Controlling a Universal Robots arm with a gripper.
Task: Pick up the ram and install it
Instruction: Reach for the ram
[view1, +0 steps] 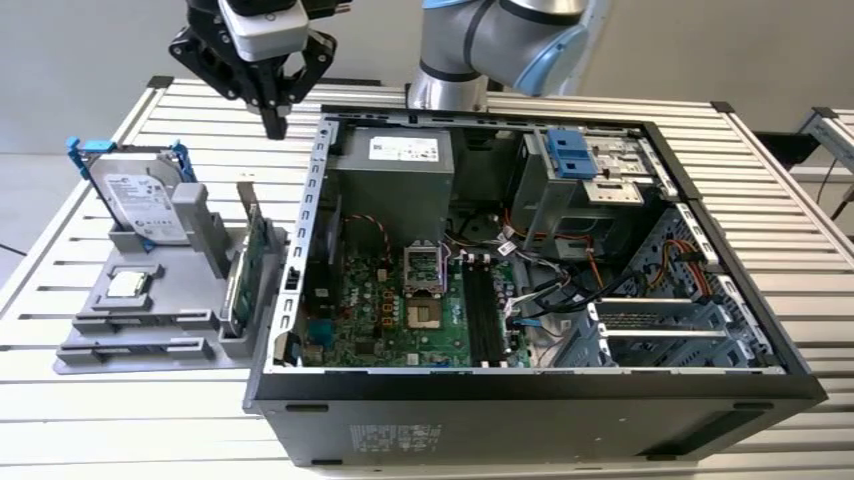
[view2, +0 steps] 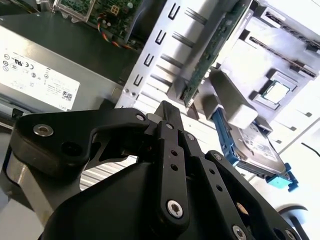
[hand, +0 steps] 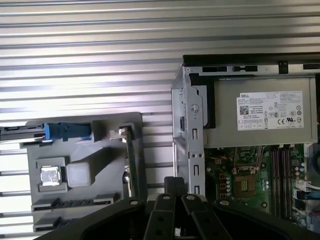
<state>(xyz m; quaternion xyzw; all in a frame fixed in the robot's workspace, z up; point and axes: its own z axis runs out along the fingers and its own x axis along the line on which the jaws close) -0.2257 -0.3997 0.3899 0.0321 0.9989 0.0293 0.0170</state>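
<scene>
My gripper (view1: 275, 122) hangs high over the slatted table, behind the grey holder (view1: 147, 320) and beside the computer case's back corner. Its fingers (hand: 174, 186) are pressed together with nothing between them. A green bracketed card stands on edge along the holder's side nearest the case. The ram looks to be in the long, low dark slots at the holder's front. In the first wrist view the card shows as one thin green edge (hand: 129, 165), well apart from the fingers. The long black memory slots (view1: 482, 312) lie on the motherboard inside the open case (view1: 534, 385).
The holder also carries a silver hard drive in a blue frame (view1: 140, 205) and a small square chip (view1: 127, 285). Inside the case are a grey power supply (view1: 394, 170), loose cables (view1: 561, 285) and a drive cage (view1: 594, 170). The arm's base (view1: 447, 90) stands behind the case.
</scene>
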